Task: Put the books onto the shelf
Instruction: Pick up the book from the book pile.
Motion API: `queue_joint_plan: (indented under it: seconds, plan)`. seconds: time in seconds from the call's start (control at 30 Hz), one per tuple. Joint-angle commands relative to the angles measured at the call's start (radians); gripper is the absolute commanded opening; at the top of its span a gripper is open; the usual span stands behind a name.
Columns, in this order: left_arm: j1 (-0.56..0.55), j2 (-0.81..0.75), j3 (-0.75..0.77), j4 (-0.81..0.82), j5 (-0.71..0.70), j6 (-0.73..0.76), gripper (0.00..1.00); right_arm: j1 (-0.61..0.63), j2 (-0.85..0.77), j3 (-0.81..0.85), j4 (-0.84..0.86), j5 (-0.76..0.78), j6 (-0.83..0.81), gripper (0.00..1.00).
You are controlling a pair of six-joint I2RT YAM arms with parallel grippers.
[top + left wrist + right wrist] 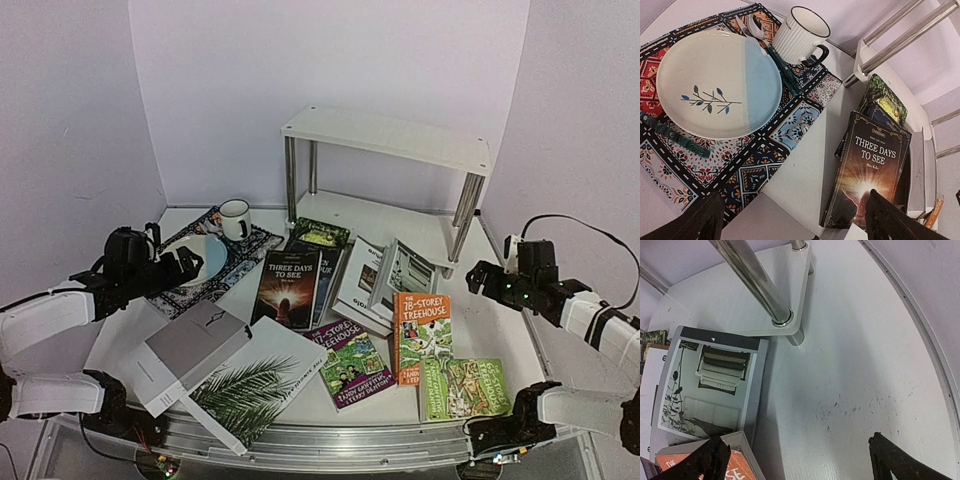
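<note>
Left gripper (186, 263): jaws spread fully, nothing held, hovering over the patterned mat (258, 243) that carries a plate (715, 82) and a mug (236, 218). Right gripper (480, 276): also wide open and empty, above the table (505, 345) near the shelf's front right leg. Books (350, 365) lie scattered and overlapping on the table in front of the shelf (390, 135), the farthest ones at its lower board's edge.

Shelf (385, 135) at 1 o'clock on bench (500, 340), books (288, 285) spread from centre to 6 o'clock in front of it, mat (250, 250) at 10 o'clock carrying plate (212, 255) and mug (236, 218).
</note>
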Motion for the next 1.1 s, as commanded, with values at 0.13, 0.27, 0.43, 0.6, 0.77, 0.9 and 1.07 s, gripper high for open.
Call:
queue_joint_plan:
  seconds: [0.13,0.27,0.43,0.6,0.77,0.9,1.07]
  plan:
    - [0.002,0.016,0.059,-0.001,0.029,0.02,1.0,0.003,0.009,-0.011,-0.011,0.028,0.009,0.98]
    - [0.002,0.008,0.054,-0.002,0.042,0.028,1.0,0.003,0.009,-0.01,-0.012,0.03,0.017,0.98]
    - [0.001,-0.007,0.052,-0.011,0.057,0.052,1.0,0.003,0.019,0.007,-0.023,0.019,0.025,0.98]
    - [0.002,-0.001,0.074,-0.028,0.086,0.078,1.0,0.003,0.058,0.061,-0.066,-0.061,0.01,0.98]
    - [0.0,0.062,0.095,-0.006,0.211,0.093,1.0,0.023,0.102,0.119,-0.086,-0.21,-0.012,0.98]
    - [-0.023,0.161,0.147,-0.001,0.288,0.092,1.0,0.129,0.138,0.18,-0.139,-0.178,-0.039,0.98]
    - [-0.069,0.177,0.17,0.005,0.267,0.096,1.0,0.264,0.152,0.231,-0.189,-0.068,-0.051,0.98]
